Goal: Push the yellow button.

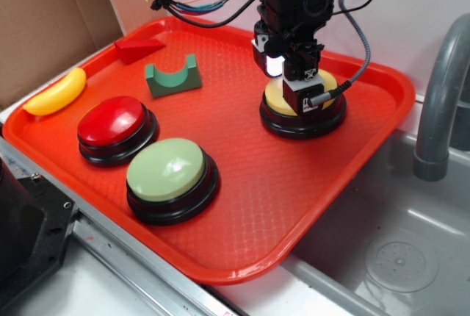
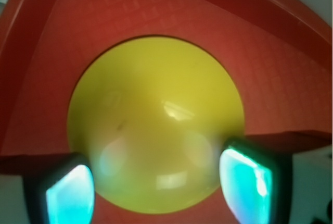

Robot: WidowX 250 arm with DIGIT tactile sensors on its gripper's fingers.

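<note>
We see the orange tray (image 1: 242,184) holding everything; the yellow button (image 1: 276,98) sits toward its far right corner, well apart from the green button (image 1: 166,169) and red button (image 1: 111,120). Our gripper (image 1: 305,95) sits directly on the yellow dome, fingers (image 2: 70,195) spread apart, clamping nothing. We judge the press underway or just reached; whether it has fully depressed, we cannot tell.

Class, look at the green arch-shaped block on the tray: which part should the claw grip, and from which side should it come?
Grip the green arch block across its two flat long faces, near the middle, coming straight down from above. It lies with its curved notch facing up, so the end posts offer little flat area, while the parallel long sides give the claw flat surfaces. The red wedge behind it and the red button in front probably leave enough room.
</note>
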